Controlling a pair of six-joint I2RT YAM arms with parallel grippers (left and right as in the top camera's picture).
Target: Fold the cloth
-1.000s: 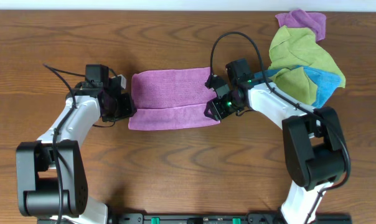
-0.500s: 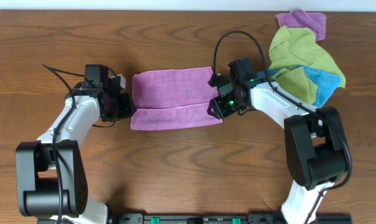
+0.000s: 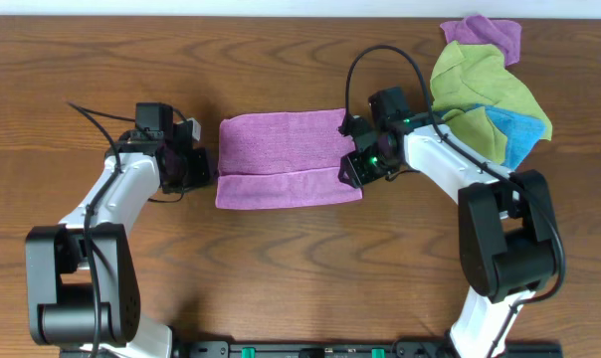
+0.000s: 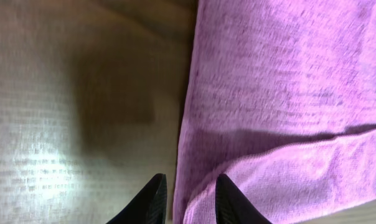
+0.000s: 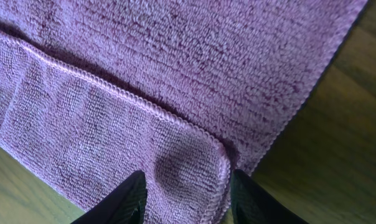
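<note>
- Overhead view: we see the cloth (image 3: 286,159) lying flat on the table (image 3: 281,268), midway between the two arms. It is a wide purple rectangle, and a hem line runs left to right across its lower part.
- The left tool (image 3: 203,169) sits just beside the cloth's left edge. The right tool (image 3: 352,169) is over the cloth's right end, at the hem line.
- At the table's far right corner we see a loose heap, well apart from the cloth: a green cloth (image 3: 475,85), a blue cloth (image 3: 514,134) and a second purple cloth (image 3: 490,35).
- Left wrist view: the cloth (image 4: 287,93) fills the right side of the picture, and bare table (image 4: 82,124) fills the left.
- The left tool (image 4: 191,202) is slightly spread. One of its fingers (image 4: 152,202) is over the wood and the other over the cloth, with the cloth's edge in the narrow gap. We see nothing pinched.
- Right wrist view: the cloth (image 5: 175,74) covers most of the picture, and table (image 5: 337,137) shows at the right. A folded flap with a stitched hem lies on top of the lower layer, and its rounded corner points toward the tool.
- The right tool (image 5: 188,199) is spread, its fingers (image 5: 129,199) straddling that corner. The cloth lies flat between them, not bunched or pinched.
</note>
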